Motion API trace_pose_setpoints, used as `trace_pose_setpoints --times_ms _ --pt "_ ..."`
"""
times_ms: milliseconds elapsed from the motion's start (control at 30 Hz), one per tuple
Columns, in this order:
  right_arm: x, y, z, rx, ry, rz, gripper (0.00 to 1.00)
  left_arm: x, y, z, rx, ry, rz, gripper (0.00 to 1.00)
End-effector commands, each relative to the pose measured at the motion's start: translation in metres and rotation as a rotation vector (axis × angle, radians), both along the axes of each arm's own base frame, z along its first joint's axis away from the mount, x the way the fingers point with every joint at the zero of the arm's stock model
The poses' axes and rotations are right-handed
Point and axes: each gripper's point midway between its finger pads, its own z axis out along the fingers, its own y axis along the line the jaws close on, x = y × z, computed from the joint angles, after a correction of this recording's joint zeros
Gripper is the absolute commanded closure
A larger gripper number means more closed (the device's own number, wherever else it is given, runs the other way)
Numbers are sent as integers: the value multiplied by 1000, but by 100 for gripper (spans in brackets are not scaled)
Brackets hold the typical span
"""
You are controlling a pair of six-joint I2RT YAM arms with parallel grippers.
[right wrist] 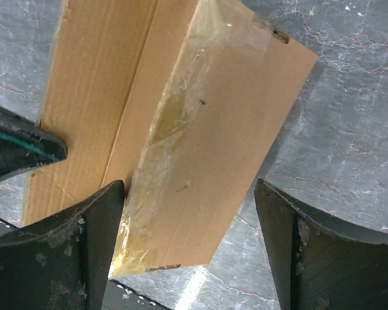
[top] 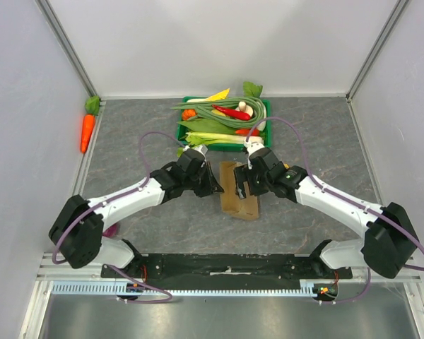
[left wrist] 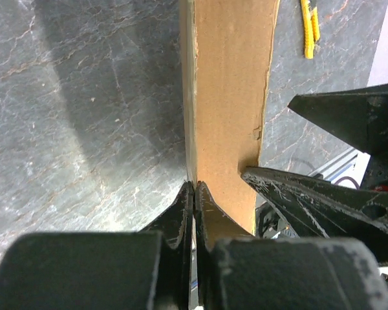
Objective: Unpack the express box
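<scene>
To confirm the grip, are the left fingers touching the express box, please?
Touching. The left wrist view shows the left fingers shut on the express box flap edge.

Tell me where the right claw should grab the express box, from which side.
I'd take the taped panel of the express box across its narrow width, from above at the near end: the open right claw straddles it, long edges facing the fingers. The left claw pinches the opposite cardboard edge.

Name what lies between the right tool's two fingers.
The express box lies between the right tool fingers; the right wrist view shows it plainly.
</scene>
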Motion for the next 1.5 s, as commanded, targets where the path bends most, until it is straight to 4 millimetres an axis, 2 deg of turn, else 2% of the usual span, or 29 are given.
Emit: trace_pose_setpoints --times_ms 0,167,367,567,733,933,1033,1100,1133,1167,1233,1333,1467 --pt "14 16 21 68 -44 -32 12 -3 5 25 -5 -34 -6 98" --pt "15 11 14 47 -46 -52 13 -4 14 35 5 -63 9 98" --pt "5 -4 -4 3 -18 -86 23 -4 29 33 70 -83 39 98" --pt "-6 -15 -16 -8 5 -101 25 -7 36 32 94 -88 38 98" --pt "-9 -25 -18 -27 -2 -136 25 -7 39 42 91 -110 34 98" --pt "-7 -42 -4 -57 -37 -215 28 -11 42 59 82 -138 22 98" --pt "-2 -50 23 -42 -99 -260 28 -13 45 65 87 -141 18 98" --pt "1 -48 41 -13 -138 -250 27 -13 46 71 86 -151 18 98" --pt "0 -40 53 35 -155 -220 25 -14 48 73 91 -154 16 98" --pt "1 -34 64 66 -174 -190 19 -14 48 75 91 -160 18 98" --pt "1 -24 78 110 -195 -134 15 -13 49 83 85 -174 16 98" --pt "-3 -9 82 160 -176 -69 13 -12 47 92 78 -186 12 98" --pt "-3 -1 65 153 -131 -51 14 -12 51 95 107 -181 15 98"
